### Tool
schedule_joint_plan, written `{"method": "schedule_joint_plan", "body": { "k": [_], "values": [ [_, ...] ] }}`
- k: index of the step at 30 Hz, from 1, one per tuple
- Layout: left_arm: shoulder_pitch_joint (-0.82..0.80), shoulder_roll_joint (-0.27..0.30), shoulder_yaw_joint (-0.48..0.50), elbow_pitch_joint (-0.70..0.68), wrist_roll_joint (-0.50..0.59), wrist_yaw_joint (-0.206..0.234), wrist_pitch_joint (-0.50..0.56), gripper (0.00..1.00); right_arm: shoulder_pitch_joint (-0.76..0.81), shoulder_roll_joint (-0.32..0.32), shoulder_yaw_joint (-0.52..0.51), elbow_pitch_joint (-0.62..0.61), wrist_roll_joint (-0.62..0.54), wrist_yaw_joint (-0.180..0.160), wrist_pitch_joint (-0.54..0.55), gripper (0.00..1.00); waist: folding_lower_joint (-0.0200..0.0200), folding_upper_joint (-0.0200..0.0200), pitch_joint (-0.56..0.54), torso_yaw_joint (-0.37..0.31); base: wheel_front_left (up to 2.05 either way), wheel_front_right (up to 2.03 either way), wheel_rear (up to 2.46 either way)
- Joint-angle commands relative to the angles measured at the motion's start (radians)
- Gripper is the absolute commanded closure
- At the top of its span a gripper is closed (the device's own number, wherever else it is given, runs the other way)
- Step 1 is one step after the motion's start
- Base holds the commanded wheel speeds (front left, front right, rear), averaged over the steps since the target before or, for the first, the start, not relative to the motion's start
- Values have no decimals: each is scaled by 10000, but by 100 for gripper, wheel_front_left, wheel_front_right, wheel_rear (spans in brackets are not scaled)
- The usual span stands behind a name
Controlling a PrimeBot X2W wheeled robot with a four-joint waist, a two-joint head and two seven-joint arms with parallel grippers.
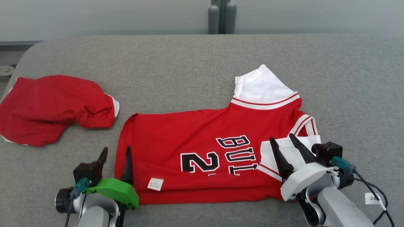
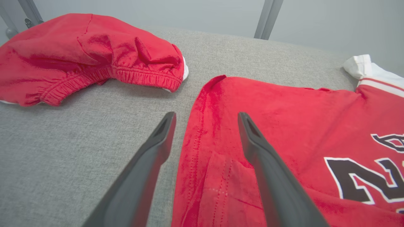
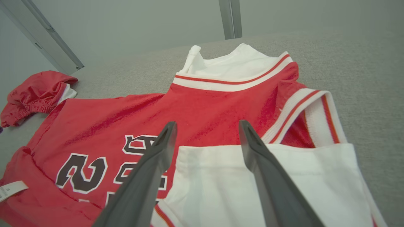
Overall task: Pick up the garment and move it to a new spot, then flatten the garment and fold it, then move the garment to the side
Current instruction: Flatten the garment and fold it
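Note:
A red jersey with white sleeves and dark lettering, the garment (image 1: 202, 138) (image 2: 293, 126) (image 3: 208, 113), lies spread on the grey table, its near edge folded up so a white label shows. One white sleeve is folded over its right part. My left gripper (image 1: 115, 150) (image 2: 206, 117) hovers open over the garment's left hem, one finger above cloth, the other above bare table. My right gripper (image 1: 281, 138) (image 3: 207, 125) is open above the folded white sleeve, nothing between its fingers.
A crumpled pair of red shorts (image 1: 50, 107) (image 2: 85, 53) (image 3: 34, 94) lies at the table's left. The grey fabric table (image 1: 347, 94) stretches bare to the right and behind the garment. A grey post (image 1: 222, 15) stands beyond the far edge.

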Motion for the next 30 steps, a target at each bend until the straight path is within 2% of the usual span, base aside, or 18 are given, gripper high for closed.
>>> {"method": "schedule_joint_plan", "body": {
  "k": [1,10,16,25,30],
  "values": [
    [-477,59,74,162,162,-51,5,0,209,-73,-146,-124,-95,-13,-6,0,0,0,177,-187,0,0,0],
    [-2572,430,106,1735,538,-158,6,0,164,-115,-306,-591,-170,-13,-6,0,0,0,787,-856,0,0,0],
    [-3798,647,238,3047,472,-58,6,0,-177,-112,-211,-806,-160,-13,-6,0,0,0,1205,-1238,0,0,0],
    [-4261,773,256,3991,455,-84,6,0,-449,-222,-251,-995,-159,-13,-6,0,0,0,1456,-1374,0,0,0],
    [-4135,709,424,3958,312,-12,6,0,-538,-292,-358,-1116,-185,-13,-6,0,0,0,1469,-1289,0,0,0]
  ]
}}
